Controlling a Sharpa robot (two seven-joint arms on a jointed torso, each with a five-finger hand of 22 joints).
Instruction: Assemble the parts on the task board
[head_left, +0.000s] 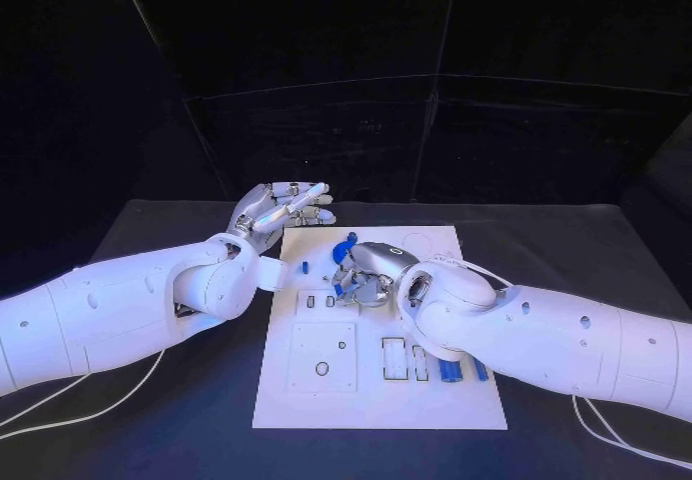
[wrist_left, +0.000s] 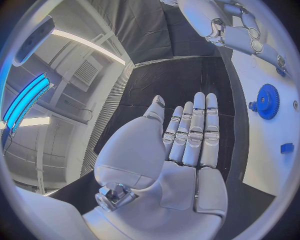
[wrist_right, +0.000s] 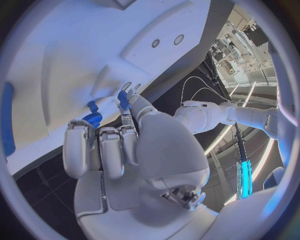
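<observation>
While the right hand (head_left: 372, 272) hovers over the task board's (head_left: 381, 400) middle, its fingers (wrist_right: 125, 102) pinch a small blue part (wrist_right: 123, 99); the left hand (head_left: 277, 213), fingers straight, holding nothing, hangs beside the board's far corner.

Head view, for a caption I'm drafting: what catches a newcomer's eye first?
The long white task board in the middle of the black table, with the right silver hand hovering over it among small blue parts. The left silver hand hangs off the board's far left corner, holding nothing.
</observation>
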